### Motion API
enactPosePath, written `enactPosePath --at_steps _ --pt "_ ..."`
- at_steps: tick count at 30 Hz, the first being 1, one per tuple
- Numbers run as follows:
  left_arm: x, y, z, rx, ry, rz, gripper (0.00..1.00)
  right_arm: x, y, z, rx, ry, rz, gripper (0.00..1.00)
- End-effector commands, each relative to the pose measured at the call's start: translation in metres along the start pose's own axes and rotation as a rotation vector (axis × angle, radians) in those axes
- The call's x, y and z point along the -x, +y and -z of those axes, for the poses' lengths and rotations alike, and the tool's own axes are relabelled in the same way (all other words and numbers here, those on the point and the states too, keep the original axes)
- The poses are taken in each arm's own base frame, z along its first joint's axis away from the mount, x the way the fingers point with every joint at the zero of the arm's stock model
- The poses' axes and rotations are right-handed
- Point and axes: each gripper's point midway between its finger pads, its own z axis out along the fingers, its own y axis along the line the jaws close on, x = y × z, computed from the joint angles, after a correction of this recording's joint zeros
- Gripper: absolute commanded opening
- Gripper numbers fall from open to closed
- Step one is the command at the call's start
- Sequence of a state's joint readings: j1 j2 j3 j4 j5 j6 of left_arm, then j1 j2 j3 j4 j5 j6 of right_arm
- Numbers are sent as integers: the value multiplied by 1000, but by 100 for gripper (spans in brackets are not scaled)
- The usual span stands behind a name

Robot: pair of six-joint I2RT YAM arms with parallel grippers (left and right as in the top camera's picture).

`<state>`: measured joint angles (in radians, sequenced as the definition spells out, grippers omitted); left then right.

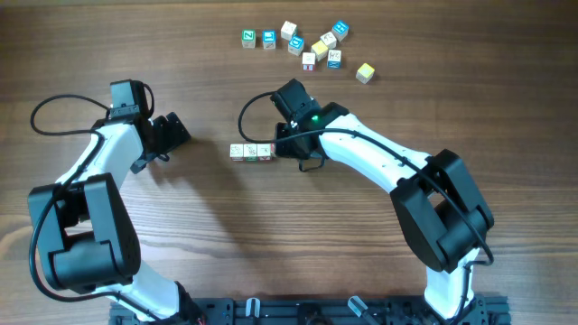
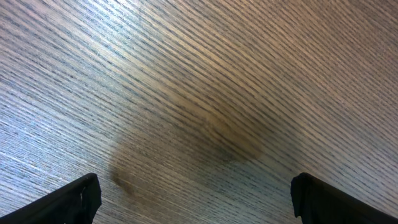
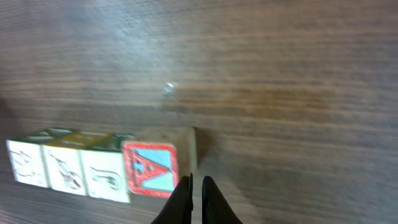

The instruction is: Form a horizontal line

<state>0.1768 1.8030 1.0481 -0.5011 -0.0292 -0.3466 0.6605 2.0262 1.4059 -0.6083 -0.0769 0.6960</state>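
The horizontal line (image 1: 250,152) is a short row of pale letter cubes lying edge to edge at the table's middle. In the right wrist view the row (image 3: 68,165) ends on the right with a red "A" cube (image 3: 149,169). My right gripper (image 1: 282,149) is shut, and its fingertips (image 3: 196,183) sit right at that cube's right edge, holding nothing. In the overhead view the gripper hides that end of the row. My left gripper (image 1: 176,135) is open and empty, left of the row, over bare wood (image 2: 196,186).
A loose scatter of several letter cubes (image 1: 312,45) lies at the far middle of the table, some blue or teal (image 1: 268,38), with one yellow cube (image 1: 365,72) at its right. Cables loop over both arms.
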Motion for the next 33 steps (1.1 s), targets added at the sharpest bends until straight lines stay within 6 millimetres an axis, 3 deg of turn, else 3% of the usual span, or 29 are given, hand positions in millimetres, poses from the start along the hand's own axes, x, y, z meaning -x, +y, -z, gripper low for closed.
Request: enactPosePath --at_steps 1,4,7,9,12,14,15,18,20,23,27,33 --pt "-1 3 -2 9 4 8 100 6 -16 -5 -83 -47 -14 9" --pt "-1 3 -2 9 4 8 100 47 -26 2 -161 -247 -14 9" --pt "-1 3 -2 9 4 8 100 78 16 9 14 -357 74 5" --pt "-1 3 -2 9 4 8 100 103 27 40 46 -351 63 5" --pt "-1 3 -2 9 4 8 100 141 37 107 80 -360 69 5" --pt "-1 3 -2 9 4 8 100 138 38 120 125 -303 61 4" --pt "-1 3 -2 9 4 8 100 134 36 117 129 -273 62 4" --pt "-1 3 -2 9 4 8 100 110 26 68 81 -133 113 7" --pt "-1 3 -2 9 4 8 100 100 32 28 49 -106 141 9" --pt "-1 3 -2 9 4 8 100 84 34 -13 -22 -80 177 15" --pt "-1 3 -2 9 4 8 100 78 26 -41 -61 -61 182 14" --pt "-1 3 -2 9 4 8 100 103 46 -40 11 -169 177 4"
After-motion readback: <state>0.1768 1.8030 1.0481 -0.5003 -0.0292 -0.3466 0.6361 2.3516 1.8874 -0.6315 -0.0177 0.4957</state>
